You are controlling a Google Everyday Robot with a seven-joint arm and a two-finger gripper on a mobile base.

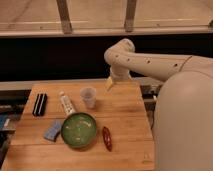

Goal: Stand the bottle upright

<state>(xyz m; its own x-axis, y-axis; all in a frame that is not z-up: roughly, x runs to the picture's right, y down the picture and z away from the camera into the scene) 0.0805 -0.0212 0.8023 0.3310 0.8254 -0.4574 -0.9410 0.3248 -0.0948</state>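
The bottle (66, 103) is slim and whitish with a darker label. It lies on its side on the wooden table (125, 117), between the black object and the clear plastic cup (89, 97), just behind the green bowl. My gripper (109, 83) hangs from the white arm above the table's back edge, to the right of the cup and well apart from the bottle. It holds nothing that I can see.
A green bowl (79, 130) sits in the front middle. A dark red oblong object (107, 138) lies to its right, a blue-grey sponge (53, 130) to its left. A black ribbed object (39, 104) lies at the left. My white arm body fills the right side.
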